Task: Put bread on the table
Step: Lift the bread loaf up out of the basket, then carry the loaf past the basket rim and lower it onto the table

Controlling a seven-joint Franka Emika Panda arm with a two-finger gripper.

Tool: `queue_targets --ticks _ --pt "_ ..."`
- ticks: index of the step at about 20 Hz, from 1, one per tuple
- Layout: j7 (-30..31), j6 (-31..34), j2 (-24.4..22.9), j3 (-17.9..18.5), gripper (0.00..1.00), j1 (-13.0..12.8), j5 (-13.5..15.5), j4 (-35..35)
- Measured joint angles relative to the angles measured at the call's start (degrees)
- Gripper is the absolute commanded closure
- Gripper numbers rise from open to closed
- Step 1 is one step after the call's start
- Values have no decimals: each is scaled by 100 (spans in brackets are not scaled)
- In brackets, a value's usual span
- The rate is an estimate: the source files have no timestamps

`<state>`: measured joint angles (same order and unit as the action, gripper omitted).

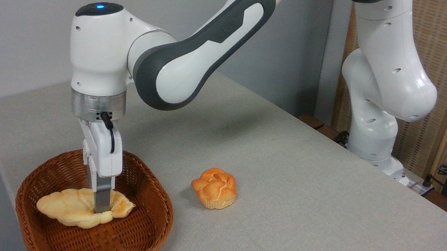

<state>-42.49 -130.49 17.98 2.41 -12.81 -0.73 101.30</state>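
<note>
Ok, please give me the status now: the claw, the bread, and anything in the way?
Claw down in basket, pinching the bread. Bread not yet lifted out. Bun sits on the table, apart from basket; basket rim to clear.

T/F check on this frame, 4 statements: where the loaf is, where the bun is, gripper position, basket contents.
1. The bread lies inside the basket. True.
2. The bun is in the basket with it. False: it sits on the table, right of the basket.
3. The gripper is down at the bread. True; finger closure can't be read from this angle.
4. The basket is empty. False: it holds the bread.
</note>
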Motion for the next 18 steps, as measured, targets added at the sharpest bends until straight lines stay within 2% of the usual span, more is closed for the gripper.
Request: queue_targets --ticks 5,11,13,18 --pt "11 -1 -109 -8 79 -8 13 -36" --pt "18 95 -466 -16 78 -12 33 -90" --pt "20 425 -653 13 77 2 41 -94" --pt "19 1918 -1384 159 76 77 42 -111"
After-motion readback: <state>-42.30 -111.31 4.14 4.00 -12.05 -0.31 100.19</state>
